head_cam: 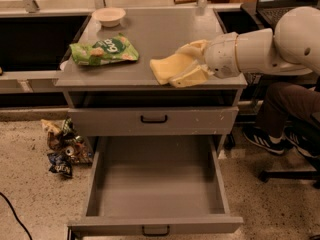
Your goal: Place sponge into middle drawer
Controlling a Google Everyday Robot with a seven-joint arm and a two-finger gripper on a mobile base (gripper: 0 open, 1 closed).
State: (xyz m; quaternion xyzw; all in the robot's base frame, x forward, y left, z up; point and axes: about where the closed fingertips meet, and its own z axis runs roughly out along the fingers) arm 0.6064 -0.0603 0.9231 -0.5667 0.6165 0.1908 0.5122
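Observation:
The pale yellow sponge is held in my gripper above the front right of the grey cabinet top. The gripper comes in from the right on a white arm, and its cream fingers are closed around the sponge's right end. The middle drawer is pulled wide open below, grey and bare inside, with a small black handle on its front. The sponge hangs over the cabinet's front edge zone, above and behind the open drawer.
A green snack bag lies on the cabinet top at left and a white bowl at the back. The upper drawer is shut. Crumpled wrappers lie on the floor at left. A seated person's leg and shoe are at right.

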